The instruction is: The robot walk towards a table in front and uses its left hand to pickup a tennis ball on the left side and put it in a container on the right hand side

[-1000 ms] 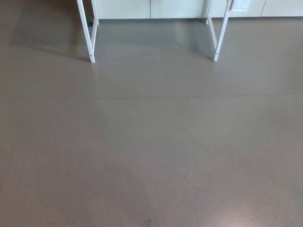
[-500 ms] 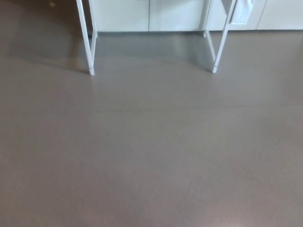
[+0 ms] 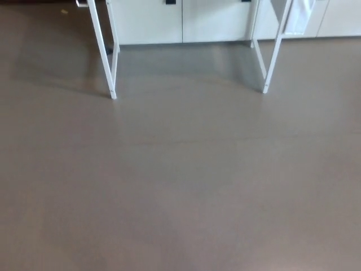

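Shows a grey floor (image 3: 180, 186) across nearly the whole head view, smooth, with a faint seam line (image 3: 225, 137) running left to right about mid-frame

Shows only the lower frame of the table, at the far edge of the view: left leg (image 3: 102, 51) and right leg (image 3: 275, 51), both white, well apart

Shows each leg as two thin bars slanting down and meeting at one foot on the floor

Cuts off the tabletop above the upper edge of the frame

Shows a faint pale sheen (image 3: 186, 62) on the floor between the two legs

Places a row of white cabinet fronts (image 3: 152, 22) beyond the legs, along the far side, with small dark handles (image 3: 170, 1) at the very top edge

Places a white hanging item (image 3: 303, 16) at far right, just beside the top of the right leg; too cropped to identify

Places a small yellowish speck (image 3: 64, 11) on the floor at far left, left of the left leg; too small to identify

Leaves the left hand out of view; cannot tell finger spread or any load

Leaves the right hand out of view; cannot tell its finger spread either

Leaves the tennis ball out of view; cannot tell its place, with the tabletop outside the frame

Leaves the container out of view as well; cannot tell its place
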